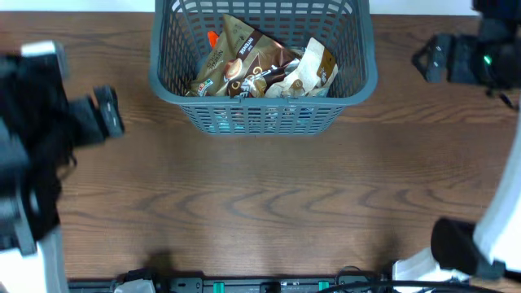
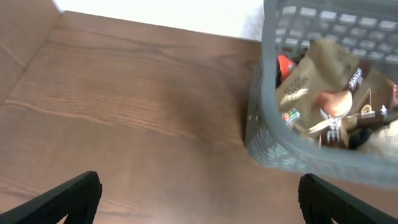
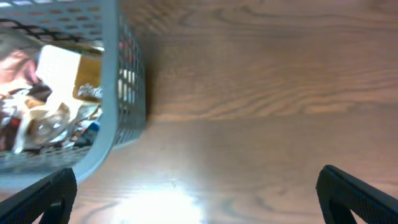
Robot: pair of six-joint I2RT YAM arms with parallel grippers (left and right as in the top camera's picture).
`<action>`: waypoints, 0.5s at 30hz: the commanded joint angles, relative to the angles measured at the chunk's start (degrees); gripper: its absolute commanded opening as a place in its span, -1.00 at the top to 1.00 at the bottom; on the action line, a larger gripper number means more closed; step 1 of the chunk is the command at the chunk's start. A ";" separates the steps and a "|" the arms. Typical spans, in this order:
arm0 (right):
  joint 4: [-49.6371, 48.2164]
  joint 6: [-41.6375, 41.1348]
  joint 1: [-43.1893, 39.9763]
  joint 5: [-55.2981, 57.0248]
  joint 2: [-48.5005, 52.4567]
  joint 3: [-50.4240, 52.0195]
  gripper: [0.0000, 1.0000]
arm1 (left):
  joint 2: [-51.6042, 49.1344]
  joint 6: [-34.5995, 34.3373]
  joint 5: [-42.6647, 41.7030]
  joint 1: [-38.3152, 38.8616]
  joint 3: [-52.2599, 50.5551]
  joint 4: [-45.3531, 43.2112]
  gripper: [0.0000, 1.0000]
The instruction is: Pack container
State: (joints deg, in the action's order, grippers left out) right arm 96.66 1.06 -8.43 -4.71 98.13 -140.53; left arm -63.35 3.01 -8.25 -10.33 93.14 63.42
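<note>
The container (image 1: 171, 85) is a dark grey lattice basket at the back middle of the table. It holds several brown and white snack packets (image 1: 252, 65). It also shows in the left wrist view (image 2: 267, 93) and the right wrist view (image 3: 115, 81). My left gripper (image 2: 199, 199) is open and empty over bare table, left of the basket; it shows at the left in the overhead view (image 1: 106, 114). My right gripper (image 3: 205, 193) is open and empty over bare table, right of the basket; it shows at the upper right in the overhead view (image 1: 435, 57).
The wooden table (image 1: 269, 195) stretches in front of the basket. Dark equipment and cables (image 1: 244, 285) line the front edge. My white and black right arm shows at the front right.
</note>
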 commanded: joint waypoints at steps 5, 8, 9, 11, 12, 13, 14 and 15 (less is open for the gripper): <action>-1.07 -1.64 0.26 1.90 -11.78 7.72 -0.98 | 16.70 3.45 -2.10 0.17 -20.55 -7.72 -0.97; -5.75 -1.95 0.26 1.88 -20.11 17.49 -0.99 | 23.65 6.29 -6.45 0.20 -28.20 -11.23 -0.97; -7.30 -2.12 0.26 1.88 -22.75 21.03 -0.98 | 25.51 6.67 -7.19 0.46 -30.38 -12.41 -0.97; -11.72 -2.10 0.28 1.84 -29.59 31.12 -0.99 | 29.33 7.30 -7.65 1.77 -35.58 -15.23 -0.97; -13.64 -2.03 0.28 1.68 -32.30 35.50 -0.99 | 30.53 7.76 -7.82 2.54 -37.44 -16.02 -0.97; -15.85 -1.60 0.28 1.68 -35.54 40.83 -0.98 | 31.63 7.93 -7.82 3.50 -39.21 -16.92 -0.97; -18.01 -1.16 0.28 1.66 -38.64 46.10 -0.99 | 32.65 7.98 -7.78 4.74 -41.11 -17.97 -0.97; -19.89 -1.07 0.28 1.55 -41.24 50.62 -0.99 | 33.35 8.44 -7.78 5.77 -42.53 -18.38 -0.97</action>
State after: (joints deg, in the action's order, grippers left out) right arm 78.96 0.08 -8.43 -3.33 62.61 -100.29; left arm -31.81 9.08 -14.17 -7.14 54.81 46.33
